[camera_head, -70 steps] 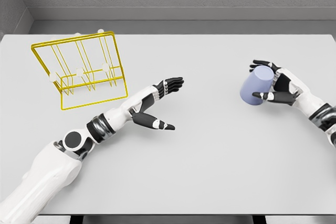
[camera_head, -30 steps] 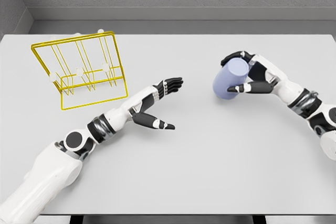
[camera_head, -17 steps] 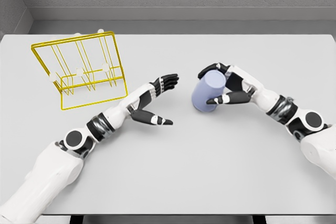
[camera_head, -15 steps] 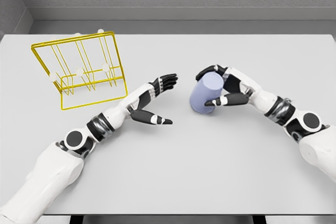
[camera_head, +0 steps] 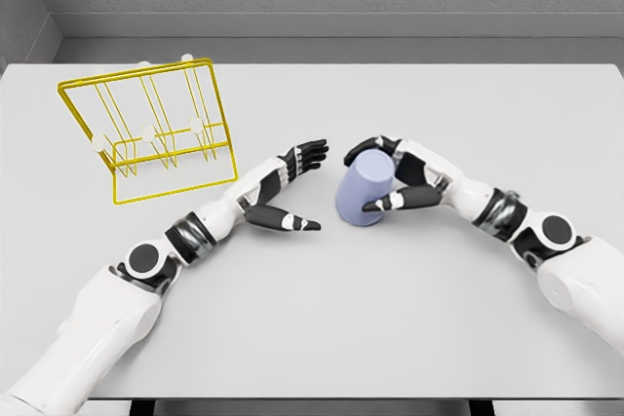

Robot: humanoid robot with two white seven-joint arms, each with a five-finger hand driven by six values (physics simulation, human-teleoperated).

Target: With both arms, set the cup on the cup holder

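A pale blue cup (camera_head: 365, 190) is tilted near the middle of the table, held by my right hand (camera_head: 382, 175), whose fingers curl over its top and whose thumb presses its lower side. My left hand (camera_head: 291, 187) lies open just left of the cup, fingers spread toward it, a small gap between them. The yellow wire cup holder (camera_head: 151, 128) with white-tipped pegs stands at the far left of the table, close beside my left wrist.
The grey table (camera_head: 390, 319) runs to a grey back wall. Its front edge shows at the bottom of the picture. Both white arms reach in over the table from the lower corners.
My right hand has carried the cup leftward from the right side of the table to just beside my left hand. The left hand has barely moved.
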